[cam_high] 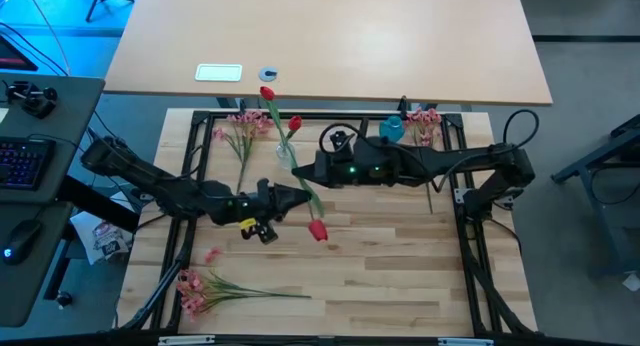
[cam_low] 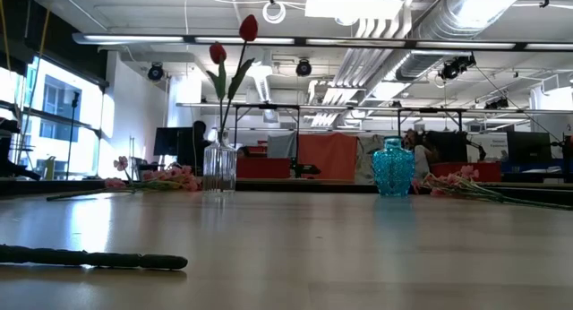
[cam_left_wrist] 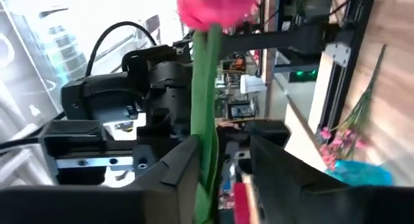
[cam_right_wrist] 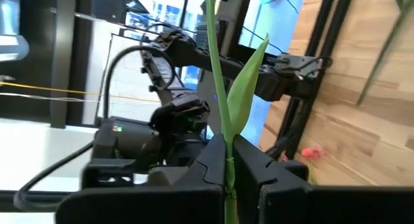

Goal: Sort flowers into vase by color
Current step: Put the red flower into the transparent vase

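While the right pincer (cam_right_wrist: 228,160) clamps the tulip (cam_high: 317,229) stem mid-table, the left pincer (cam_left_wrist: 220,160) brackets it

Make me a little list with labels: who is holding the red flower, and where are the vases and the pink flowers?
Held flower: a red tulip, its stem running between both arms above the table.
Right gripper: jaws shut on the stem.
Left gripper: jaws around the stem near the bloom, grip not clear.
Clear vase: holds two red tulips.
Blue vase: no flowers in it.
Pink flowers: one spray at the table's near left corner, more beside each vase.
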